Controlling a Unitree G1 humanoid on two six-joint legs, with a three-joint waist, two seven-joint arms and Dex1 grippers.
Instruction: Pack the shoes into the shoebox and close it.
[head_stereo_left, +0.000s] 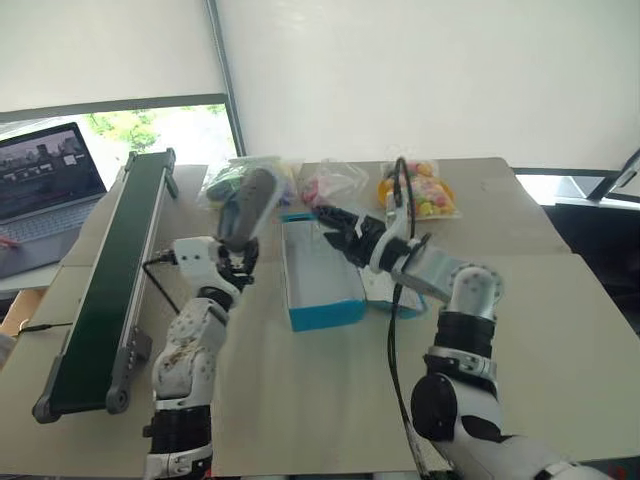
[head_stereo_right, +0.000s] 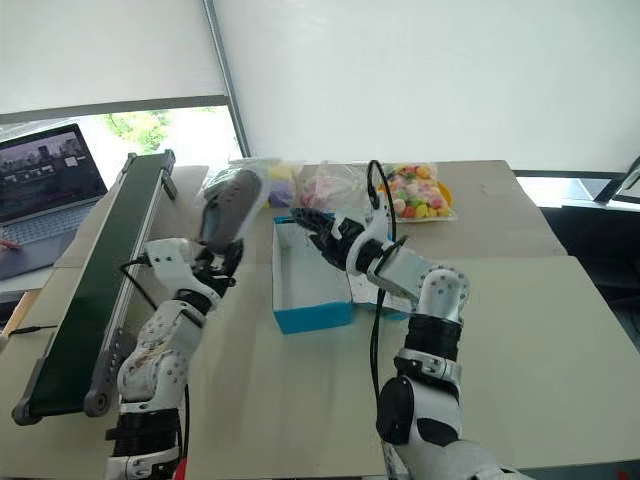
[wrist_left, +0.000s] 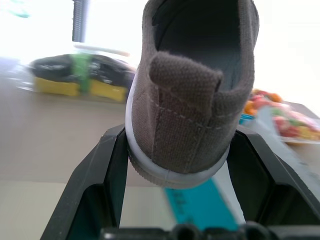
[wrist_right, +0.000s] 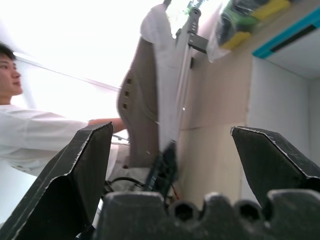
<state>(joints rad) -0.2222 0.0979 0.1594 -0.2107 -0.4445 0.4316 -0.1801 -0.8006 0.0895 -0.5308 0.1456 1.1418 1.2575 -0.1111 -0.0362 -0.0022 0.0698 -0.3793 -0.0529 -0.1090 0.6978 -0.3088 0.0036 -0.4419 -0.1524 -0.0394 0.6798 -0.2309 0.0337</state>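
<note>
The jaws of the left gripper (wrist_left: 175, 175) were clamped on the heel of a grey shoe (head_stereo_left: 247, 205), one black finger against each side of its pale sole, while the right gripper (wrist_right: 175, 165) stood with its jaws spread wide and nothing between them. In the head view the shoe stood toe-up at centre left of the frame, just left of the blue shoebox (head_stereo_left: 322, 275), which lay open in the middle of the table (head_stereo_left: 560, 330) with its white inside showing. The right gripper hovered over the box's upper right part, pointing across toward the shoe. The likeliest trouble seemed a slip: the hold was only on the heel, so the long toe end could swing or twist loose as the shoe was tipped into the box. It also looked as if the toe might catch the near box wall and shove the light box along the table. The right arm, reaching over the opening, could block the way in. Behind the box lay clear bags of colourful items (head_stereo_left: 420, 190); a dark conveyor belt (head_stereo_left: 110, 290) ran down the left side, with a laptop (head_stereo_left: 45, 190) at upper left. A person (wrist_right: 20, 125) in white showed at the left of the right wrist view
</note>
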